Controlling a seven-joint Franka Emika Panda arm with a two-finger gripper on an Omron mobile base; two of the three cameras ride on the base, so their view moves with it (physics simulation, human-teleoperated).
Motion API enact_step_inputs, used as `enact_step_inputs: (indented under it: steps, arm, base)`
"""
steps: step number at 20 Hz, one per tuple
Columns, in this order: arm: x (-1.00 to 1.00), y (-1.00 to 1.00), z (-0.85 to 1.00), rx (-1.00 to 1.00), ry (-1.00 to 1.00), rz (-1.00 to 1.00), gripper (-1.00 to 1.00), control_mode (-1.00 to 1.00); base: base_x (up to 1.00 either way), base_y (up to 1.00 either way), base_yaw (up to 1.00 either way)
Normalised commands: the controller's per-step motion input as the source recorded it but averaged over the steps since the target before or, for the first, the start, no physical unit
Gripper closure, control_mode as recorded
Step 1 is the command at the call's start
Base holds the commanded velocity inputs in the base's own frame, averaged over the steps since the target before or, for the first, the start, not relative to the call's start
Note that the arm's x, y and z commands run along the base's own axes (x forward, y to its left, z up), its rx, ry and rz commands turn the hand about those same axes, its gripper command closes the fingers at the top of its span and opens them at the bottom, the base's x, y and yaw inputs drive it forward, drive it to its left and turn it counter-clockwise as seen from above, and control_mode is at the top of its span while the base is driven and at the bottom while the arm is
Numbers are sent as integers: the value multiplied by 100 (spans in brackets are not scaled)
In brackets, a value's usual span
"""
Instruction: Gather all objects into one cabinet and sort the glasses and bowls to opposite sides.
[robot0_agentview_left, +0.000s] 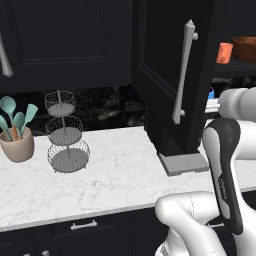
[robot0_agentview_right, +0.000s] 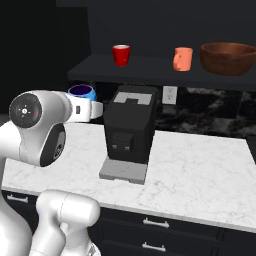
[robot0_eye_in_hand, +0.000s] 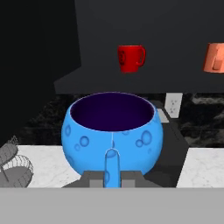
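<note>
hand view: gripper (robot0_eye_in_hand: 113, 180) is clamping tight on the small blue mug (robot0_eye_in_hand: 113, 132), carrying it above the counter (robot0_agentview_right: 200, 160) | red mug (robot0_agentview_right: 121, 54), orange cup (robot0_agentview_right: 183, 59), brown bowl (robot0_agentview_right: 228, 58) are sitting left-to-right on the cabinet shelf (robot0_agentview_right: 150, 70) | coffee machine (robot0_agentview_right: 127, 135) is standing just right of the blue mug

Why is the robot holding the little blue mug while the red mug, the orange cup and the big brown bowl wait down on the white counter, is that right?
Not quite. The gripper does hold the blue mug, but the red mug, orange cup and brown bowl stand up on the dark cabinet shelf, not on the counter. The right base view shows it.
</note>
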Motion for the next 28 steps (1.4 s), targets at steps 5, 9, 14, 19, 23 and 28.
enact_step_inputs:
  steps: [5, 9, 14, 19, 23, 28]
  arm:
    - [22, -15, 16, -2, 1, 3, 100, -100]
    - [25, -28, 36, 0, 0, 18, 100, -100]
    - [33, -14, 31, 0, 0, 30, 100, -100]
    - [69, 5, 26, 0, 0, 18, 100, -100]
    - [92, 20, 0, -4, 1, 2, 100, -100]
    - [84, 18, -7, -6, 3, 0, 100, -100]
  base:
    - [0, 0, 0]
    - [0, 0, 0]
    - [0, 0, 0]
    - [0, 0, 0]
    - [0, 0, 0]
    - [0, 0, 0]
